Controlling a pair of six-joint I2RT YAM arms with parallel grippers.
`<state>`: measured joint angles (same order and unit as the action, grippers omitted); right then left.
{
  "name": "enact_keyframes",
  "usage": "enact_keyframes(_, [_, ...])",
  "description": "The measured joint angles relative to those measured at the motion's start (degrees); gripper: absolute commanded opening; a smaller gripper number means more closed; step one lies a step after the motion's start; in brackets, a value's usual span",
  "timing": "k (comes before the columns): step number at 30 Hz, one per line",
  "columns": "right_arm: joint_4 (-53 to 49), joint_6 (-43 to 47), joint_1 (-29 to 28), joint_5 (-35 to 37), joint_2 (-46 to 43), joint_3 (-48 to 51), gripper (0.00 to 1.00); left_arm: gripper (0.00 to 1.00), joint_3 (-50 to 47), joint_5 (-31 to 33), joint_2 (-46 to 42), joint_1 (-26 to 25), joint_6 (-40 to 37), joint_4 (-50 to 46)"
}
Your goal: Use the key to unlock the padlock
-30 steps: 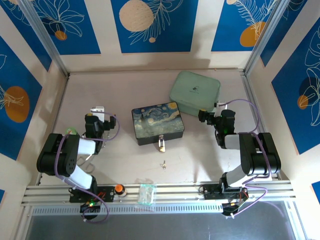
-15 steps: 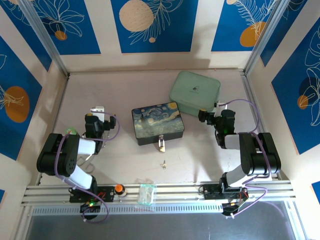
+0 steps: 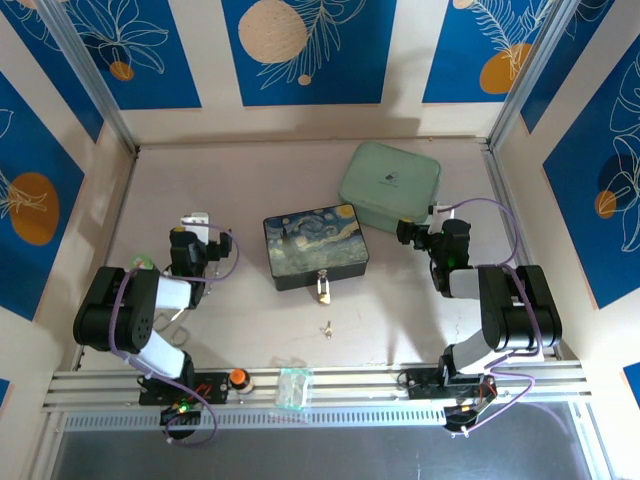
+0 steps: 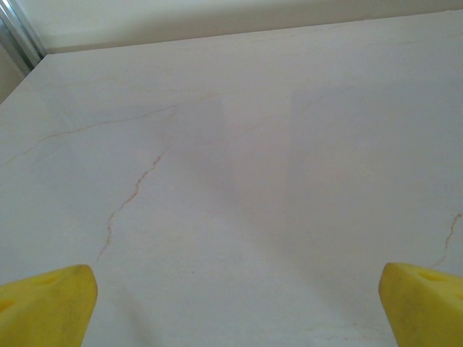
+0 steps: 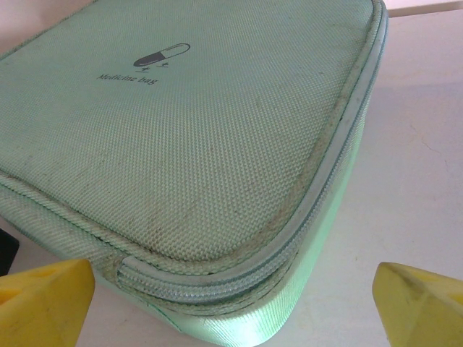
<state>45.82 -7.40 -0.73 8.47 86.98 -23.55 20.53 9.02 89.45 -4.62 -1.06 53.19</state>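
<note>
Top external view: a rectangular box painted with a swirling blue-and-yellow night sky (image 3: 316, 250) sits mid-table. The tiny brass-gold padlock (image 3: 322, 291) with its silver shackle is at the box's near front edge, by the clasp. The small pale metal key (image 3: 327, 327), little more than a glint and probably lying flat, is on the pale table (image 3: 250, 180) just nearer than the padlock and apart from it. A mint-green fabric medicine bag (image 3: 390, 186) lies behind and to the right of the box. The left gripper (image 3: 196, 222) is well to the box's left. The right gripper (image 3: 405, 232) is just to the box's right, at the bag's near edge. Neither touches padlock or key.

Left wrist view: the left gripper (image 4: 235, 307) has its yellow fingertips (image 4: 47, 307) spread wide over bare, faintly veined table, gripping nothing.

Right wrist view: the right gripper (image 5: 231, 303) likewise gapes wide, fingertips (image 5: 43, 300) on either side of the medicine bag's (image 5: 188, 130) zipped corner, holding nothing.
</note>
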Motion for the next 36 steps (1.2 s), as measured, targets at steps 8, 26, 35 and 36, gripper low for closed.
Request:
enact_keyframes(8, [-0.55,0.2,-0.31,0.28,-0.33,0.0,0.99,1.0,-0.04,0.0,-0.24,0.0,0.0,0.17])
enact_keyframes(26, [-39.76,-10.78,-2.89,4.09,-39.39,-7.13,0.99,0.99,12.94,8.24,-36.11,-0.04,19.28,-38.93])
enact_keyframes(35, [-54.93,-16.79,-0.35,-8.11,-40.98,-11.67,0.99,0.99,11.02,0.96,-42.75,-0.04,28.22,-49.35])
enact_keyframes(36, [-55.3,-17.18,-0.2,-9.81,-40.92,-11.34,0.99,0.99,10.88,0.44,-42.38,-0.04,29.16,-50.45])
